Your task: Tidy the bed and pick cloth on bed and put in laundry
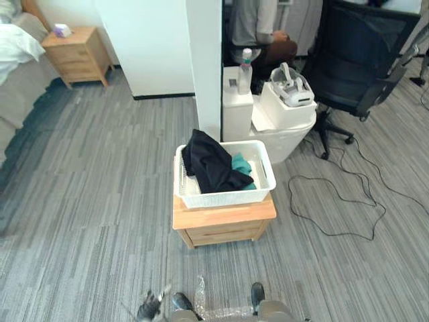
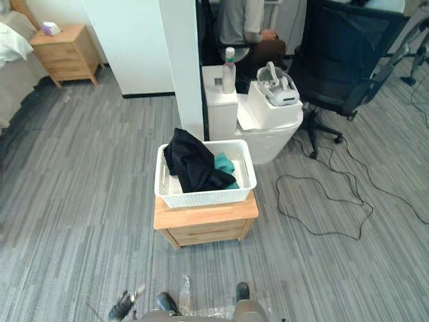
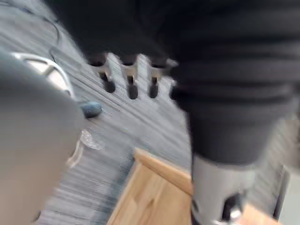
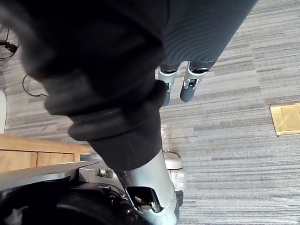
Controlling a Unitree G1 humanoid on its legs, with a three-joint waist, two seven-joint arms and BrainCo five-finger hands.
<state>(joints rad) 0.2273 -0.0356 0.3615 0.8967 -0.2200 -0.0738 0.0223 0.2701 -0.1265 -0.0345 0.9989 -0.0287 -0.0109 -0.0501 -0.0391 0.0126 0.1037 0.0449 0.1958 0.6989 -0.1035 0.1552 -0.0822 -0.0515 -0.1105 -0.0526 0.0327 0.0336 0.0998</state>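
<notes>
Both hands loose and empty, down at my sides: left hand [image 3: 131,83], right hand [image 4: 190,86]. Black cloth [image 1: 211,164] sits in the laundry basket [image 1: 224,195] on the table [image 1: 224,218], ahead and between my hands. Drop-off looks done. Next, I reckon: turn to the bed [image 1: 15,45], far off past my left hand, and tidy it.

Grey striped carpet [image 1: 87,201] everywhere below me, its bands angling off across the room. Straight ahead, a low wooden cabinet [image 1: 221,231] sits square on it. Behind that a white pillar [image 1: 204,67] goes up, with a broad white wall panel [image 1: 147,47] to its left. Far left corner: a wooden nightstand [image 1: 77,57] against the wall. Right of the pillar, white boxy units [image 1: 236,114], perhaps storage bins, hard to say from here, then a black office chair [image 1: 362,60] on castors. The light is even and soft.
</notes>
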